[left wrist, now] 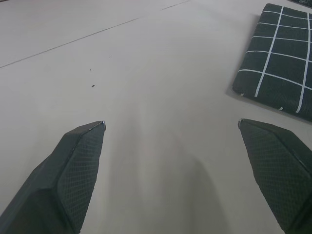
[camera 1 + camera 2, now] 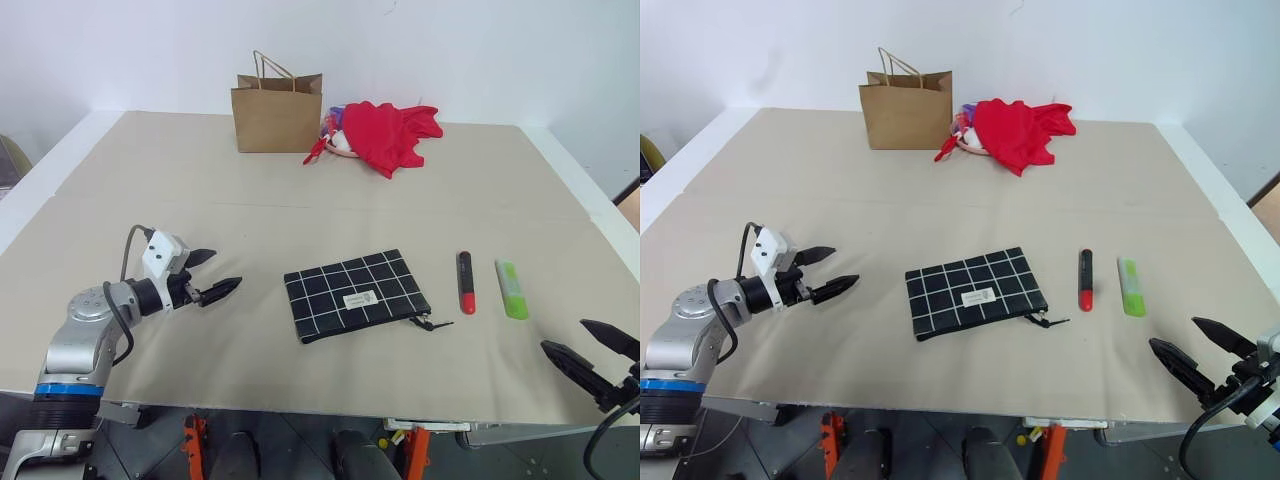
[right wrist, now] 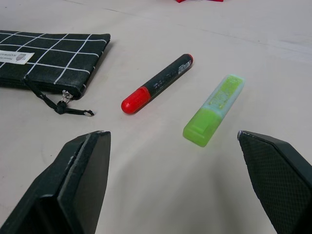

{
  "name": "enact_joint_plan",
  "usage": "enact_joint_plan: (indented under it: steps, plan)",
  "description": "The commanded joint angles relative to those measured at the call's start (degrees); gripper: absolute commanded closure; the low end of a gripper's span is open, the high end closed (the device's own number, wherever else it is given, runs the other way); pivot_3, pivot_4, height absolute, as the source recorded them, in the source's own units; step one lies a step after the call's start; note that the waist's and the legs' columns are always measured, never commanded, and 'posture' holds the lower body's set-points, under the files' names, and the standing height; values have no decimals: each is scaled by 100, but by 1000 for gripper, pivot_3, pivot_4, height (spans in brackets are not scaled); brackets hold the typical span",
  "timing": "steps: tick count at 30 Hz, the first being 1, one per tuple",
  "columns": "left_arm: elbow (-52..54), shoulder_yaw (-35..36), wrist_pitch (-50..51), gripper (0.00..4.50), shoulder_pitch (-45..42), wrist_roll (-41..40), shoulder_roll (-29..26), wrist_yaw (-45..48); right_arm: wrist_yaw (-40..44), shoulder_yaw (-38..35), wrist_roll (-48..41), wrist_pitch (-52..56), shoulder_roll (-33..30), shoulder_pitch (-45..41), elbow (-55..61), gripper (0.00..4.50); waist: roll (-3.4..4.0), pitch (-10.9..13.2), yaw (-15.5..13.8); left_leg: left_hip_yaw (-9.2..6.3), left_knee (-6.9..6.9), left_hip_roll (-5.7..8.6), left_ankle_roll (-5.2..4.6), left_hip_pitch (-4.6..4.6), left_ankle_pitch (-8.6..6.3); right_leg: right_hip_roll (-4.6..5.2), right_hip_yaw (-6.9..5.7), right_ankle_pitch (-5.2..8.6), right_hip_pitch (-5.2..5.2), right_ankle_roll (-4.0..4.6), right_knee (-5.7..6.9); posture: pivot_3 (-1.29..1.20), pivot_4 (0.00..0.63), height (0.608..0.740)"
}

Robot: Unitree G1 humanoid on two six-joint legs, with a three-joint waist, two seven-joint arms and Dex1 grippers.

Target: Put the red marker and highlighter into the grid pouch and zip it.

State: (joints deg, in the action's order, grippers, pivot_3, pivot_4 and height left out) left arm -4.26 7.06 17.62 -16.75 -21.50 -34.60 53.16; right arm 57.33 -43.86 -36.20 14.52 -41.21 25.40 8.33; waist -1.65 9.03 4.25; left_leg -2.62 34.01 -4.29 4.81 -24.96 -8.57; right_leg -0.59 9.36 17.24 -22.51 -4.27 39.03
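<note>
I see my left gripper (image 2: 213,273) spread wide and empty, left of the grid pouch (image 2: 355,294). The pouch lies flat mid-table, zipper pull toward the red marker (image 2: 466,282) just right of it. The highlighter (image 2: 512,289) lies beside the marker. My right gripper (image 2: 590,349), fingers apart, hovers near, holding nothing.

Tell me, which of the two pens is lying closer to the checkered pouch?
The red marker, the slim black-and-red one. It lies right beside the grid pouch, near its zipper pull. The highlighter, light green and wider, lies on the marker's far side from the pouch.
</note>
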Motion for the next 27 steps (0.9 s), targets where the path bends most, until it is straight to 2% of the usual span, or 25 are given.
enact_joint_plan:
  steps: [1, 14, 18, 22, 24, 27]
  plan:
    - [188, -31, -117, 0, -7, -11, -152, 192, -40, -27, -39, 39, -115, -69, 285, 24, 0, 0, 0, 0, 0, 0, 0, 0, 0, 0, 0, 0, 0, 0, 0, 0, 150, 740]
    - [241, -417, -553, 0, -75, 118, -240, 891, -204, 412, -66, 437, -165, -458, 744, 24, 4, -1, 5, 0, -1, 0, 0, 2, 0, 0, 0, 2, 3, 1, 0, 0, 150, 740]
    - [583, -721, -570, 0, -26, 87, -262, 1207, -389, 974, -245, 823, -227, -976, 1242, 24, 7, 1, 23, 1, 1, 0, 0, 4, 0, 0, 1, -2, 4, 1, 0, 0, 150, 740]
    - [886, -1069, -670, 0, 46, 130, -245, 1477, -781, 1869, -342, 1273, -83, -1719, 1703, 24, 7, 1, 22, 0, 1, -1, -1, 12, 1, -1, 0, -4, 11, 4, 1, 0, 150, 740]
    - [953, -1243, -786, 0, 76, 191, -235, 1594, -999, 2282, -276, 1408, 46, -2095, 1730, 413, 7, 2, 19, -1, 0, -1, -1, 13, 1, -1, 0, -4, 12, 4, 1, 0, 150, 740]
    - [981, -1444, -940, 0, 77, 266, -195, 1670, -1232, 2822, 48, 1367, 233, -2562, 1537, 1570, 8, 3, 8, -1, 0, 0, -1, 5, 1, 0, 0, 0, 10, -3, 0, 0, 150, 740]
